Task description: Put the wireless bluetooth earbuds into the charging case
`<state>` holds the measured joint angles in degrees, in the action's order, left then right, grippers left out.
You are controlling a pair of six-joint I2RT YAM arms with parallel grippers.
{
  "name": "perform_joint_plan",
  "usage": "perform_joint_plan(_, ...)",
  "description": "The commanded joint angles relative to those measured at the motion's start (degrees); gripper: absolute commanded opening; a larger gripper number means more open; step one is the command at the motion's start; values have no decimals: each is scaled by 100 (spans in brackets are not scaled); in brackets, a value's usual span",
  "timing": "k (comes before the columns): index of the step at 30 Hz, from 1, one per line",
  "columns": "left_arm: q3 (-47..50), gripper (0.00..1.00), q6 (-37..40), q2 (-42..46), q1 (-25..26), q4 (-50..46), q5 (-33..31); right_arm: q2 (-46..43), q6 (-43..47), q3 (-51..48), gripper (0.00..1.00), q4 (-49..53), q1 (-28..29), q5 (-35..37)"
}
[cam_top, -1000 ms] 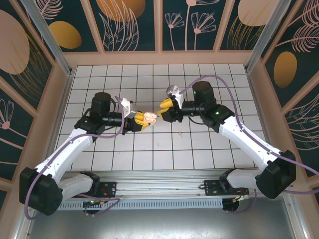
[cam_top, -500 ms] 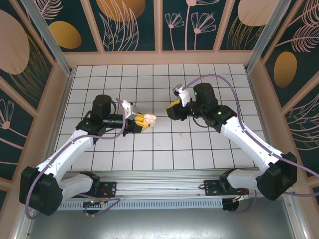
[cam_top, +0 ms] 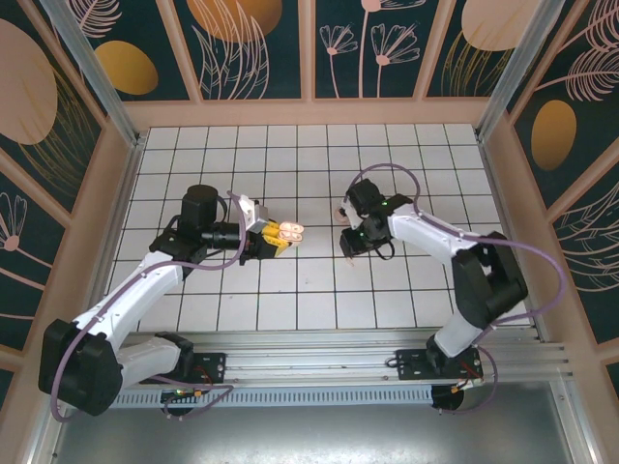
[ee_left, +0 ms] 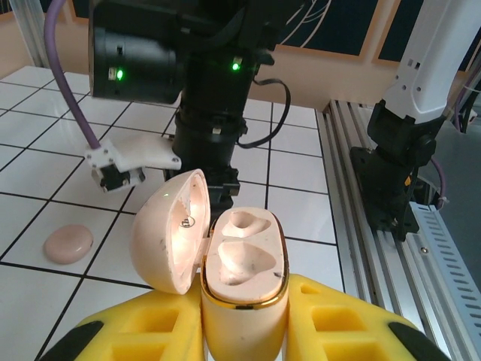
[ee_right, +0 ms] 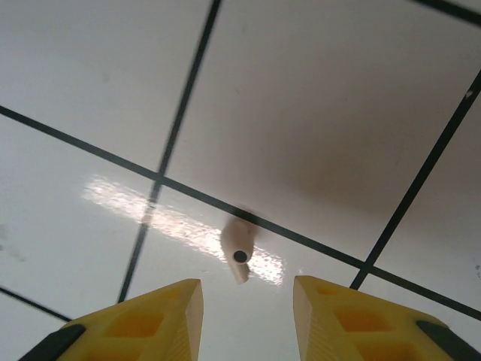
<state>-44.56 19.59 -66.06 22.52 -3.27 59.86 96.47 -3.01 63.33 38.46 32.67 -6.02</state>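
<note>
My left gripper (cam_top: 283,234) is shut on the charging case (ee_left: 242,263), a pale pink clamshell held upright between the yellow fingers (ee_left: 128,331). Its lid (ee_left: 171,229) hangs open to the left and both wells are empty. One of the earbuds (ee_right: 239,252), a small pale nub with a dark dot, lies on a white tile. My right gripper (ee_right: 248,301) points down at that earbud, open, with a finger on each side and not touching it. A smooth pink disc (ee_left: 68,243) lies on the tiles to the left of the case.
The right arm's black wrist (ee_left: 210,113) with its white camera mount (ee_left: 124,159) stands just beyond the case. The rail and arm bases (ee_left: 394,173) run along the near edge. Wooden walls (cam_top: 309,114) ring the tiled table (cam_top: 242,309).
The right arm has folded back from the case and turned its gripper down over the earbud on the table, jaws narrowing. The left gripper has held the open case almost still.
</note>
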Motion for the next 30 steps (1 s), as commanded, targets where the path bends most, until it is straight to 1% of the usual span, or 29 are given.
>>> perform_joint_plan(1,31,26,39,-2,22,89,68,166,85,282,37,160,-23,212)
perform_joint_plan(8,30,27,19,22,19,97,96,532,160,366,37,57,-16,10)
perform_joint_plan(12,20,27,25,6,24,94,123,648,169,449,35,52,-8,-90)
perform_joint_plan(15,20,27,25,-3,22,89,123,714,169,478,34,81,4,-100)
perform_joint_plan(30,8,27,-8,-14,21,98,198,947,139,461,33,122,81,-171)
